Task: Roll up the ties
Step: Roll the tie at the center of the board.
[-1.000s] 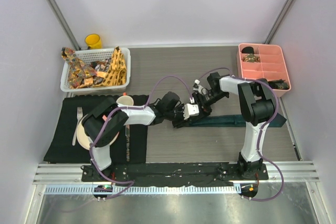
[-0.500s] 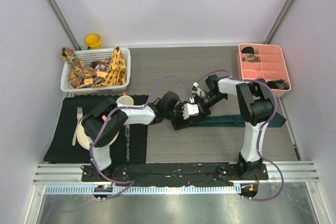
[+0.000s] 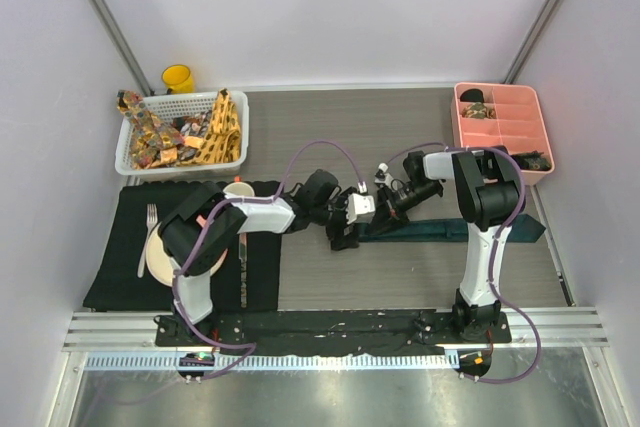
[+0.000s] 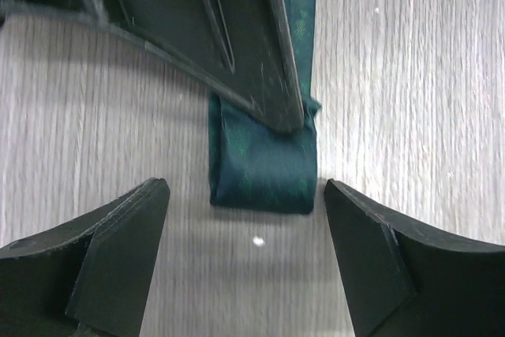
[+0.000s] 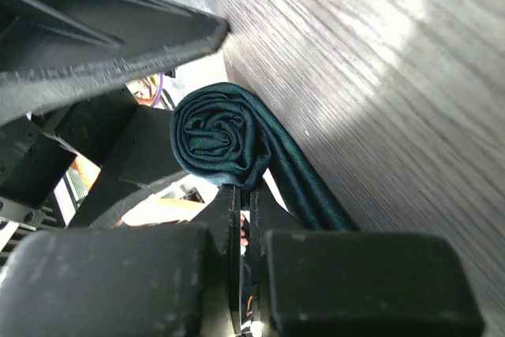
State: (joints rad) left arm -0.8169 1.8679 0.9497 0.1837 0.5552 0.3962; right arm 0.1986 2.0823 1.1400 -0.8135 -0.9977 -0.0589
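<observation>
A dark teal tie (image 3: 460,229) lies across the table, its left end wound into a small roll (image 4: 264,167). The roll also shows end-on in the right wrist view (image 5: 215,136). My right gripper (image 3: 380,213) is shut, its fingertips (image 5: 245,191) pinching the edge of the roll. My left gripper (image 3: 344,235) is open and low over the table. Its jaws stand one on each side just short of the roll (image 4: 246,187), not touching it. Patterned yellow-orange and brownish ties (image 3: 180,135) lie heaped in a white basket.
The white basket (image 3: 128,152) stands at the back left with a yellow cup (image 3: 178,78) behind it. A pink divided tray (image 3: 497,127) stands at the back right. A black placemat (image 3: 120,267) with plate, fork and mug (image 3: 238,192) lies at the left.
My right wrist has turned and dropped lower over the tie's left end. My left gripper has stayed close beside it, shifting only slightly.
</observation>
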